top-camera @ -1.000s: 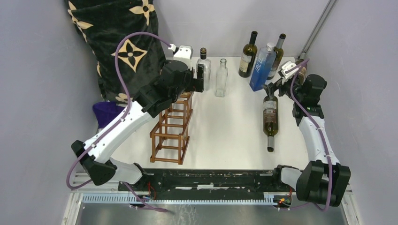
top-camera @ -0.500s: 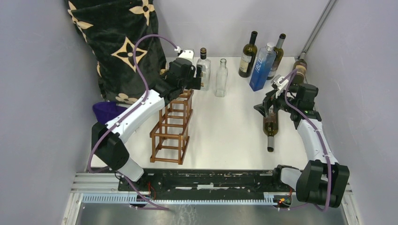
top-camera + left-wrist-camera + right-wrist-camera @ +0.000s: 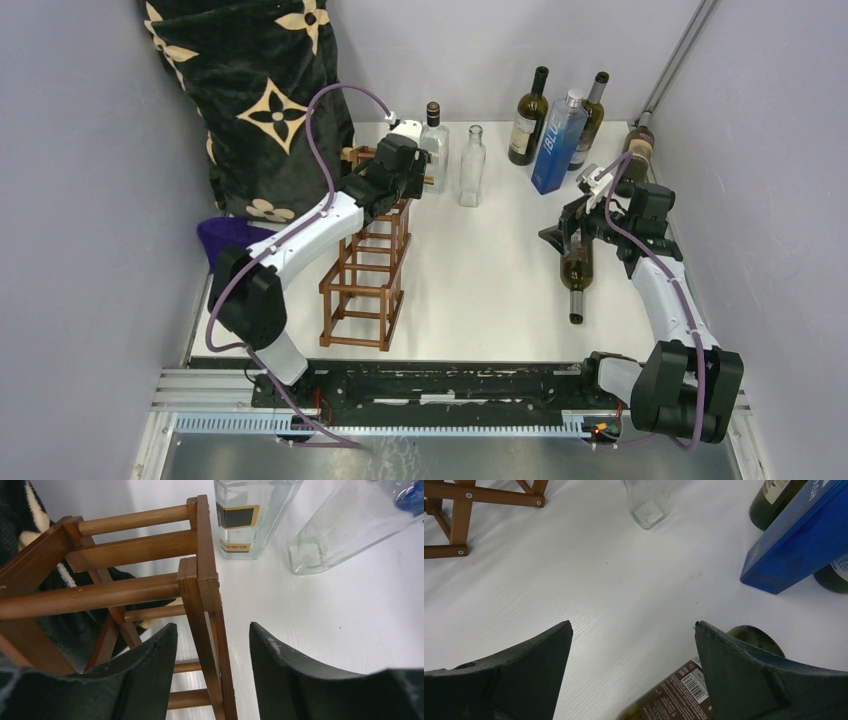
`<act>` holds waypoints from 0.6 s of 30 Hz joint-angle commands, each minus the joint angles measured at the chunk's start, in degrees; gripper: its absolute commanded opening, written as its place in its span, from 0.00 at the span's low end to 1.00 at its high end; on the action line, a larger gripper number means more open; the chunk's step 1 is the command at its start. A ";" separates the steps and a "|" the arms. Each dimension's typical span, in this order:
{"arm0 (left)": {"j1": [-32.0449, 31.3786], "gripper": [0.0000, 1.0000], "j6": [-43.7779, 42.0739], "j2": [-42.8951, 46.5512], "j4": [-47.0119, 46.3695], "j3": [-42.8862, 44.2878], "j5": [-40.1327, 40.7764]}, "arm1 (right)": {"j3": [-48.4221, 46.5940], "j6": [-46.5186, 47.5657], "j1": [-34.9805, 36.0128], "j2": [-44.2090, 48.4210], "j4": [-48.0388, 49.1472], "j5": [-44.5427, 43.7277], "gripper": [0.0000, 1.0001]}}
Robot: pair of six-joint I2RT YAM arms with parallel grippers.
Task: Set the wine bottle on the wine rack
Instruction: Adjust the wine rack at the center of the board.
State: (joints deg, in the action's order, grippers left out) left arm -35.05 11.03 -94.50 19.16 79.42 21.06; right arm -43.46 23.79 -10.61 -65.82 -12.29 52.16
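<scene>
My left arm [image 3: 300, 232] stretches far forward over the wine rack [image 3: 365, 290]; my left jaws stand released astride its far top corner post, gaps either side. My right arm [image 3: 665, 290] bends inward, my right jaws spread wide just above the wine bottle [image 3: 575, 262], lying on the bench [image 3: 480, 270] well apart from the rack

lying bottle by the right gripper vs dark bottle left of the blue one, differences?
Pose: the lying bottle is on its side; the back bottle stands upright. Place: the lying bottle is at the right gripper; the back bottle beside the blue bottle. Both dark glass, labelled.
</scene>
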 commanded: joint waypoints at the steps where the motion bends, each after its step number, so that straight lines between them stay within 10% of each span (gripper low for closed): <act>1: 0.16 0.56 -3.97 -1.10 -4.19 0.47 0.27 | -0.04 -1.29 0.06 -0.14 3.67 1.27 0.98; 9: 0.15 0.29 -5.87 -1.03 -3.14 0.42 -2.11 | -0.13 -1.38 0.06 -0.47 3.62 1.10 0.98; 18: 0.16 0.21 -12.25 2.41 -1.56 -1.10 -7.35 | 0.13 -1.47 0.04 -0.55 3.57 1.24 0.98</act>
State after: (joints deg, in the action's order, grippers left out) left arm -34.76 6.31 -95.48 18.22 78.78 17.50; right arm -43.46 22.76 -10.61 -66.43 -11.18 52.51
